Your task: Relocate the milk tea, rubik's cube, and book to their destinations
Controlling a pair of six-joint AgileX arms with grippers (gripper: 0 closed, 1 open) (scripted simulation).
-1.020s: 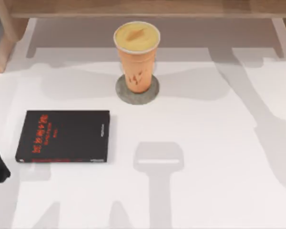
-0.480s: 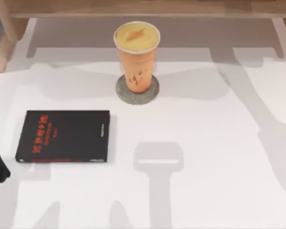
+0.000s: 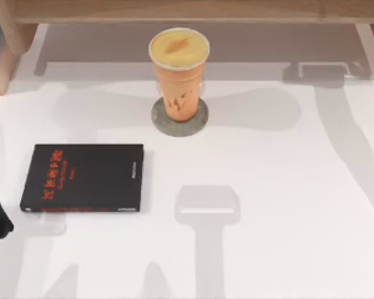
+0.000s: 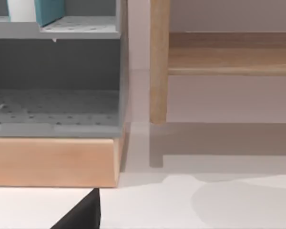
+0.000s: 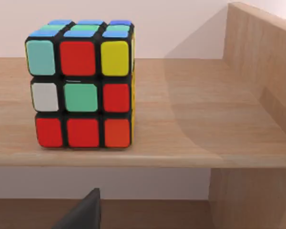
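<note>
White table, tall orange-tan lidded milk tea upright on round grey coaster far centre, black red-lettered book left, multicoloured rubik's cube on wooden shelf, gripper states cannot be told.

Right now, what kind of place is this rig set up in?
Likely a mock desk or study corner. A white table holds a milk tea on a coaster and a black book. A wooden shelf carries a rubik's cube, beside a grey rack.

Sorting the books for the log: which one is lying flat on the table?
The black book with red lettering lies flat on the white table. The light blue book stands in the grey rack.
</note>
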